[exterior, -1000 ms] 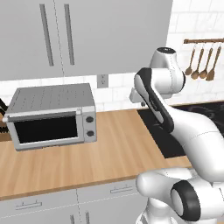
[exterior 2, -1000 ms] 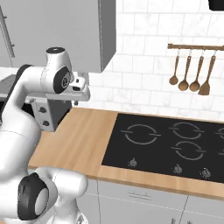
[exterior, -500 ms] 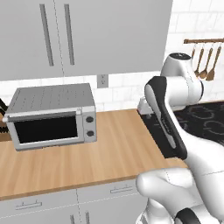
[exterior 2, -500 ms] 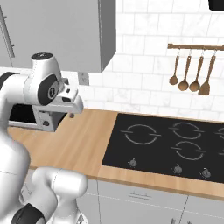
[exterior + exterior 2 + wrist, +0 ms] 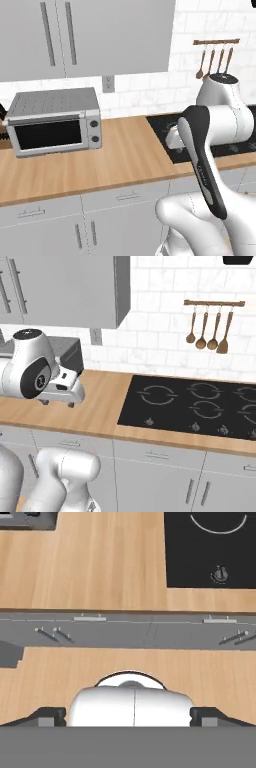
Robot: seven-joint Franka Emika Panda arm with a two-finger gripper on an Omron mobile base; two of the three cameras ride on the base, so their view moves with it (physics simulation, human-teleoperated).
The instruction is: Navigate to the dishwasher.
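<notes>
Dishwasher front not identifiable among the grey cabinet fronts [image 5: 100, 220] below the wooden counter [image 5: 125, 155]; gripper [image 5: 60, 402] hovers over that counter beside the black cooktop [image 5: 195, 406], fingers spread wide apart

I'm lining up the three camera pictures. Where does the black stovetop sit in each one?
Left base view: the stovetop is at middle right, partly behind the arm.
Right base view: the stovetop fills the right half, around mid height.
Hand view: the stovetop is in the top right corner.
Shared landmark: the wooden counter that borders it.
</notes>
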